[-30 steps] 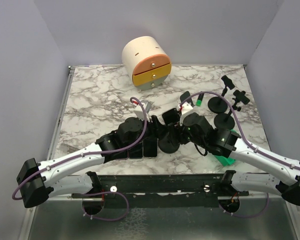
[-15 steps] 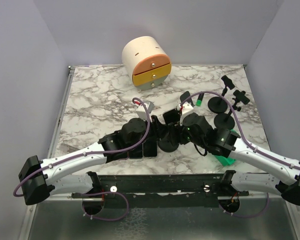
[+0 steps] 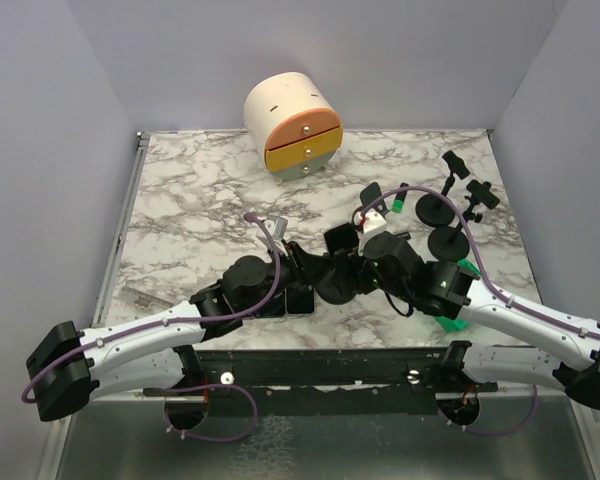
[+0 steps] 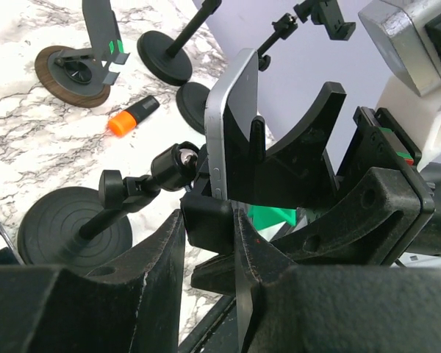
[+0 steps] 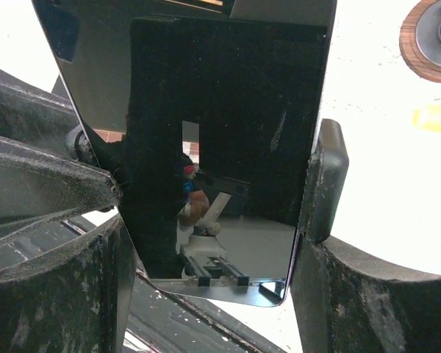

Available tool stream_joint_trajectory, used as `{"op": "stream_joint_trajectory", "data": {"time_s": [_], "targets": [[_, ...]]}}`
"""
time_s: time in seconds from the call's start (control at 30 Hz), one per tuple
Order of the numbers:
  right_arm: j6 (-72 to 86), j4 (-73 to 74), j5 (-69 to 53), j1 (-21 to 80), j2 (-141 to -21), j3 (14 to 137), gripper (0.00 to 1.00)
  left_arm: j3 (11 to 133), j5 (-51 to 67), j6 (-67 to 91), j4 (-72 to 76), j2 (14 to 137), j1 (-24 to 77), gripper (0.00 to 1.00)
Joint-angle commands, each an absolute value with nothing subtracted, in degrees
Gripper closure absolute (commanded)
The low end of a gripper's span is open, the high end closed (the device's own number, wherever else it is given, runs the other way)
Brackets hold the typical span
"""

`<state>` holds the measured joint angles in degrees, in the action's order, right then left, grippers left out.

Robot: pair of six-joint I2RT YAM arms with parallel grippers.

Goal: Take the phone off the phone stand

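Note:
The phone [image 3: 338, 238], a dark slab with a silver edge [image 4: 231, 125], stands upright in the black phone stand [image 4: 178, 165], whose round base [image 3: 337, 285] rests on the marble. My left gripper [image 3: 302, 262] comes in from the left and is shut on the stand's clamp block [image 4: 209, 220], just under the phone. From the right, my right gripper [image 3: 368, 262] has its fingers [image 4: 316, 136] on either side of the phone. In the right wrist view the glossy screen [image 5: 228, 110] fills the gap and both pads press its edges.
A cream drawer box [image 3: 292, 125] with orange drawers stands at the back. More black stands [image 3: 442, 210] rise at the right, and something green [image 3: 450, 320] lies under the right arm. An orange cap [image 4: 132, 115] and a brown disc base [image 4: 72, 70] lie beyond. Dark flat slabs [image 3: 298, 298] lie beside the stand base.
My left gripper has narrowed and closed onto the stand's clamp block, and the left arm has shifted down and left a little. The right gripper has kept its hold round the phone.

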<state>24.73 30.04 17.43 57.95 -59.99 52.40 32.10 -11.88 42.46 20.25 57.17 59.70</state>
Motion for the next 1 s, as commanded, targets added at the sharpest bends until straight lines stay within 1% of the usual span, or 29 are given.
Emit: {"op": "stream_joint_trajectory", "data": {"time_s": [0.0, 0.27, 0.53, 0.97], "targets": [[27.63, 35.75, 30.98, 56.27, -60.21, 51.28, 1.0, 27.93, -9.42, 43.27, 20.04, 53.97, 57.54, 1.0], [28.29, 36.65, 31.69, 56.16, -60.34, 50.42, 1.0, 23.63, -4.06, 47.03, 24.78, 53.56, 52.21, 1.0], [28.9, 36.72, 29.9, 56.14, -58.53, 49.82, 1.0, 20.85, -0.62, 49.6, 28.87, 53.77, 47.36, 1.0], [27.09, 28.36, 18.39, 56.14, -53.09, 46.61, 1.0, 19.67, 4.19, 53.31, 36.52, 58.32, 45.83, 1.0]]}}
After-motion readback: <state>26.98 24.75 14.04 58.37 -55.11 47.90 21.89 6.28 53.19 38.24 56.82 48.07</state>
